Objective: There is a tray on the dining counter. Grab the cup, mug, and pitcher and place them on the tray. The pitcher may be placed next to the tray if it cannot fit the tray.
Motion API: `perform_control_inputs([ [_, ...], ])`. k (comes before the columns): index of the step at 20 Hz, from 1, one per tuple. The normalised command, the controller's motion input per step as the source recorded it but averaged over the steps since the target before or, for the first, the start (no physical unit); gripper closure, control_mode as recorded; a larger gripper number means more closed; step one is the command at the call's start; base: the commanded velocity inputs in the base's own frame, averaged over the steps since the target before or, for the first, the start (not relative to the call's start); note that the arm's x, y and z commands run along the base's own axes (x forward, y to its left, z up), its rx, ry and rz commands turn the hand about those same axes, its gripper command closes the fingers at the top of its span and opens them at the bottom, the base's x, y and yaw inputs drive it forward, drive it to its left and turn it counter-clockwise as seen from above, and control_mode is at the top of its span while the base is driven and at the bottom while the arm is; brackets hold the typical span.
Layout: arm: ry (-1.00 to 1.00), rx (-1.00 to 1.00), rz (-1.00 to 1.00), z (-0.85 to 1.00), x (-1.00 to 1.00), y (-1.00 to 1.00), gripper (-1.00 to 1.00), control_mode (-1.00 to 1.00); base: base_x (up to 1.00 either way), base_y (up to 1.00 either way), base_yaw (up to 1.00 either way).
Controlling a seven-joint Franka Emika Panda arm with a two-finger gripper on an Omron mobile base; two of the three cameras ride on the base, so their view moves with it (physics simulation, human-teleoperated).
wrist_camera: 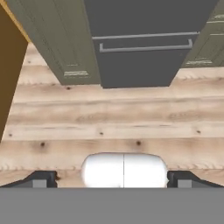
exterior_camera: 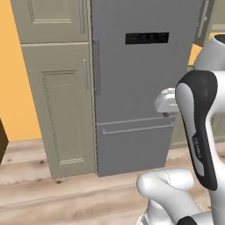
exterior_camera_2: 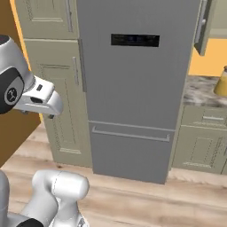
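Jaws are standing wide apart with nothing between them: in the hand view we are seeing the gripper [wrist_camera: 112, 181] with its two dark fingertips [wrist_camera: 41, 180] spread far toward the left and right lower corners, and bare plank floor [wrist_camera: 113, 127] beyond them. We are looking down along the hand at that floor and at the foot of a grey fridge [wrist_camera: 140, 52], whose drawer handle is running across the top of the view. Olive cabinets [wrist_camera: 57, 48] are flanking the fridge on both sides.

From the two base views we are facing the same fridge [exterior_camera: 136, 88] head on, with its dark display panel near the top, and a tall olive cabinet [exterior_camera: 57, 96] just to its left. The arm is rising in front of it, the hand held out at about the height of the fridge's middle, well above the floor.

In the right base view we are catching a sliver of a yellow-orange vessel [exterior_camera_2: 221, 82] at the right edge, standing on a short marble table [exterior_camera_2: 201, 91] over drawers beside the fridge. It is cut off by the frame, so we cannot tell for sure whether it is the pitcher. It is sitting well apart from the jaws, far off to their right.
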Motion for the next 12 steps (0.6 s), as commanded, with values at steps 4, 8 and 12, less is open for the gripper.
perform_control_inputs([
  [4,0.00,0.00,0.00,0.00,0.00,0.00,-1.00,1.00,0.73,-0.20,0.00],
  [8,0.00,0.00,0.00,0.00,0.00,0.00,-1.00,1.00,0.16,-0.85,0.00],
  [12,0.00,0.00,0.00,0.00,0.00,0.00,-1.00,1.00,0.00,-1.00,0.00],
])
